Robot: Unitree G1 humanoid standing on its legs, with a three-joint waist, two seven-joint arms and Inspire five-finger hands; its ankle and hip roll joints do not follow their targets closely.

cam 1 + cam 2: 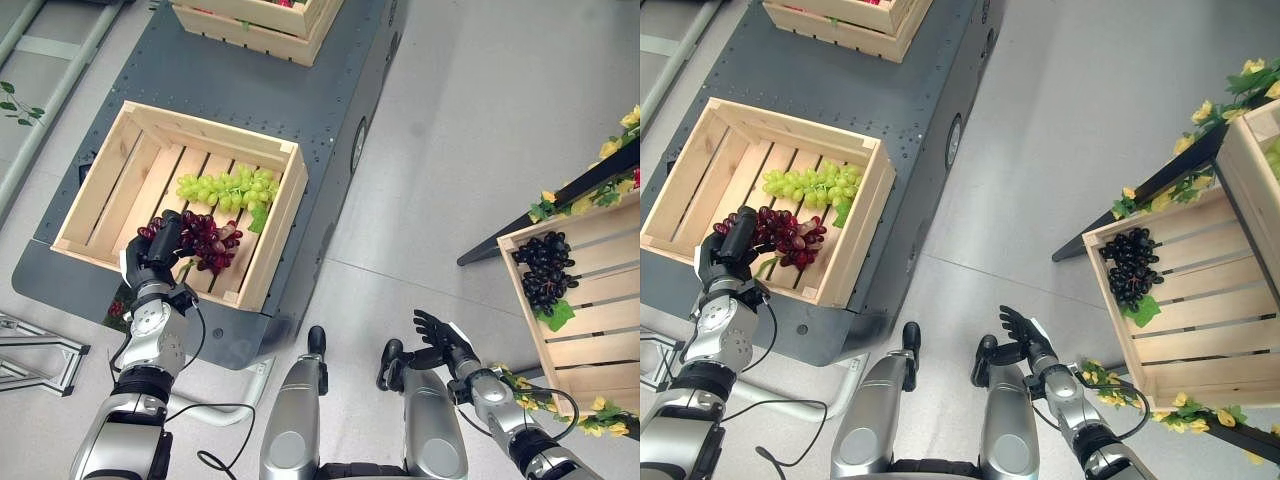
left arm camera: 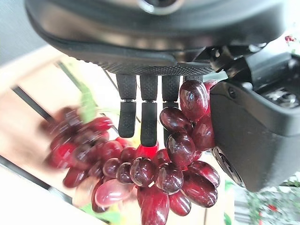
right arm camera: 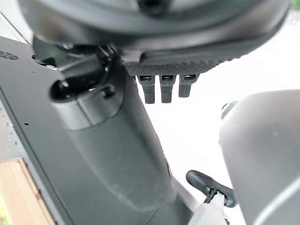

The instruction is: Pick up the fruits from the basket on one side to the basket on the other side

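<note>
A bunch of red grapes hangs at the near end of the left wooden crate. My left hand is shut on it. In the left wrist view the grapes sit pinched between the thumb and the fingers. Green grapes lie on the crate's slats just beyond. On the right, a tilted crate holds a black grape bunch with a leaf. My right hand hovers open above the floor at lower centre, its fingers straight, holding nothing.
The left crate rests on a dark grey platform. A second wooden crate stands at the platform's far end. Yellow flower garlands trim the right-hand stand. An aluminium frame lies at lower left. Grey floor separates the two sides.
</note>
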